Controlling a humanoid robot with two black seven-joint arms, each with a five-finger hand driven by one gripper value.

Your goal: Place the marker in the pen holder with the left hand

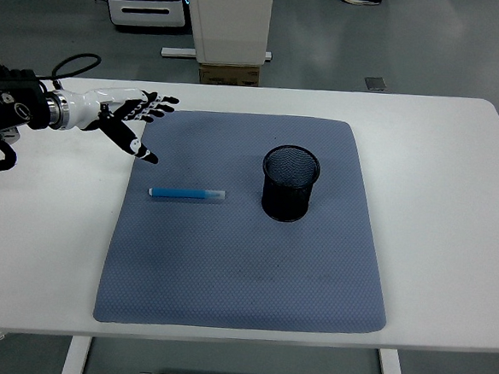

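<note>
Left hand [128, 116] with fingers spread and empty above the grey mat's [243, 272] far-left corner, blue marker [188, 194] lying flat nearer and rightward, apart from it, black mesh pen holder [290, 183] right of the marker

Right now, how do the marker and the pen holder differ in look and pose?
The marker is blue, slim and solid, while the pen holder is black, wide and made of mesh. The marker lies flat, pointing left to right; the pen holder stands upright with its mouth open and looks empty. Both rest on the grey mat, apart from each other, untouched by the open left hand.
</note>
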